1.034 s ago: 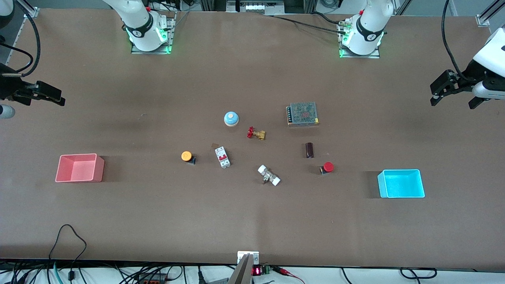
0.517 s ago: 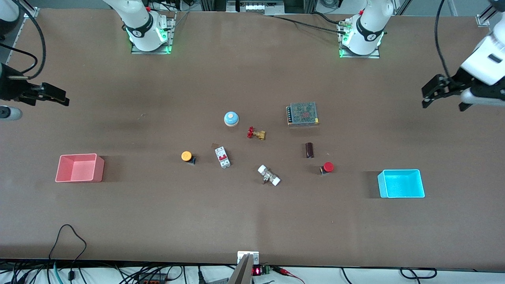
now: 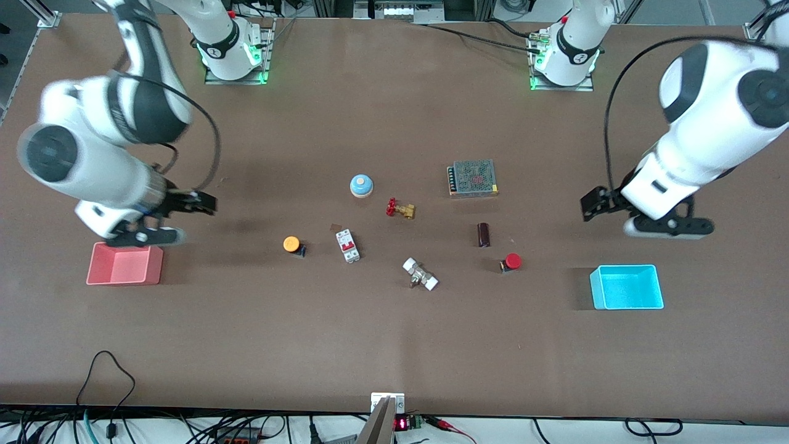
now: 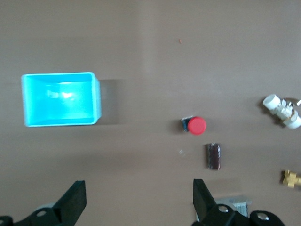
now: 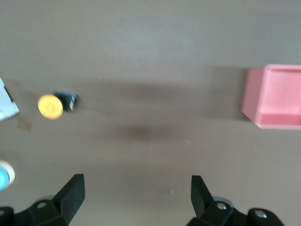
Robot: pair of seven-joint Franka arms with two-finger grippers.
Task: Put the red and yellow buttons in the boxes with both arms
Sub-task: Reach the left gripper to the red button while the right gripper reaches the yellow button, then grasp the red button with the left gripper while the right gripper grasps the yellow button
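The yellow button [image 3: 291, 244] stands on the table between the pink box [image 3: 126, 264] and the middle. The red button [image 3: 513, 261] stands toward the cyan box [image 3: 627, 287]. My right gripper [image 3: 203, 203] is open and empty over bare table between the pink box and the yellow button. In the right wrist view the gripper [image 5: 137, 197] shows the yellow button [image 5: 50, 106] and the pink box [image 5: 275, 96]. My left gripper [image 3: 590, 206] is open and empty over bare table near the cyan box. In the left wrist view the gripper [image 4: 138, 202] shows the red button [image 4: 196, 125] and the cyan box [image 4: 59, 99].
Mid-table lie a light-blue domed disc [image 3: 361, 185], a brass valve with red handwheel [image 3: 399, 208], a metal power supply [image 3: 473, 178], a dark cylinder [image 3: 484, 234], a white circuit breaker [image 3: 348, 245] and a white fitting [image 3: 420, 274].
Both arms have swung in from the table's ends toward the middle and come lower. Both grippers stay open and empty. The buttons and boxes have not moved.
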